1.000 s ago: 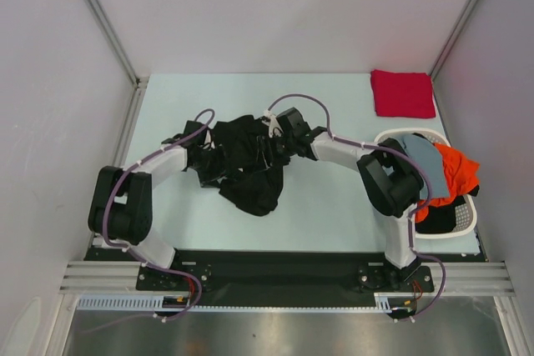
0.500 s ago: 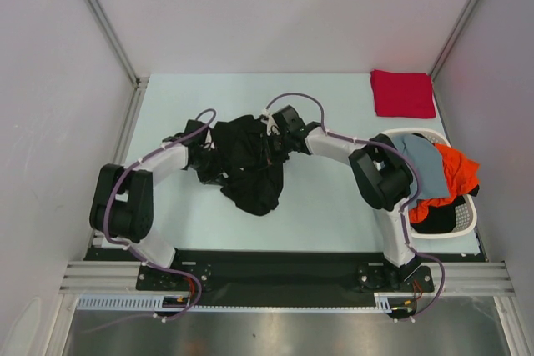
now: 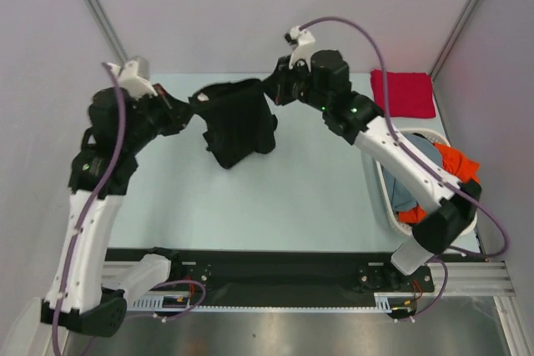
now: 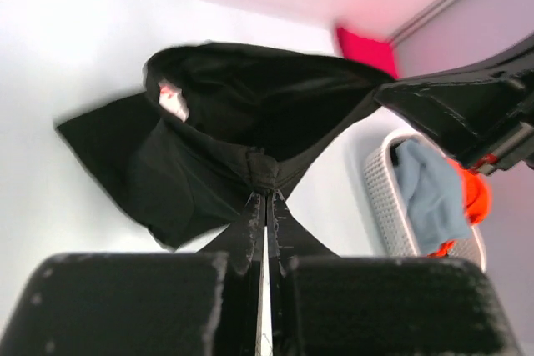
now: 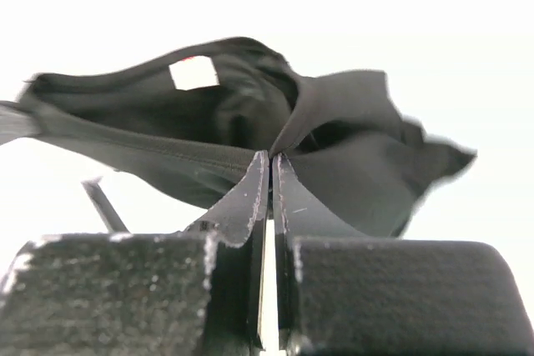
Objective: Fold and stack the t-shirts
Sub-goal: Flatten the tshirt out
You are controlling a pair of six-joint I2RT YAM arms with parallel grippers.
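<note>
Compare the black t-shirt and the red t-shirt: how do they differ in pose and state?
The black t-shirt hangs unfolded between the left claw and the right claw, both shut on it; the red t-shirt lies folded flat on the table, touched by no claw. The black t-shirt shows a white neck label; the red t-shirt shows none. Both are plain-coloured cloth.

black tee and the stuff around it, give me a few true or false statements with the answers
1. The left pincer and the right pincer are both shut on the black tee. True.
2. The black tee lies spread flat on the table. False: it hangs bunched between the two pincers.
3. The red tee lies folded at the table's far right corner. True.
4. The basket is empty. False: a grey-blue tee and an orange tee are in it.
</note>
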